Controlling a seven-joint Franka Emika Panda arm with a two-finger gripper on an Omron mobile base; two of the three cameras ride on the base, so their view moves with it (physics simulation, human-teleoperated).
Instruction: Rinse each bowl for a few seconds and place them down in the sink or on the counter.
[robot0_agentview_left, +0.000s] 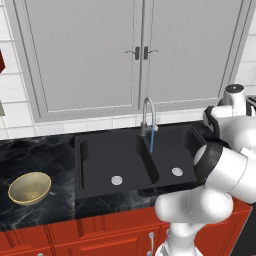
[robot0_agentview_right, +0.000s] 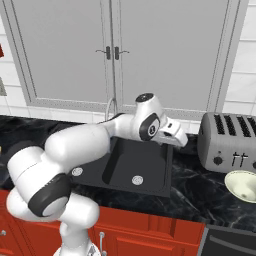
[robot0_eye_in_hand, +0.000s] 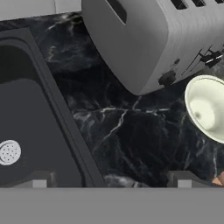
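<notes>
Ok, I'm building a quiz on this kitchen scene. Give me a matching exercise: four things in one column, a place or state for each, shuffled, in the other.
1. tan-gold bowl
2. cream bowl
3. faucet
4. claw

a. wide open, holding nothing
b. on the counter in front of the toaster
c. on the counter left of the sink
d. running water

Pairs: 1-c, 2-b, 3-d, 4-a
</notes>
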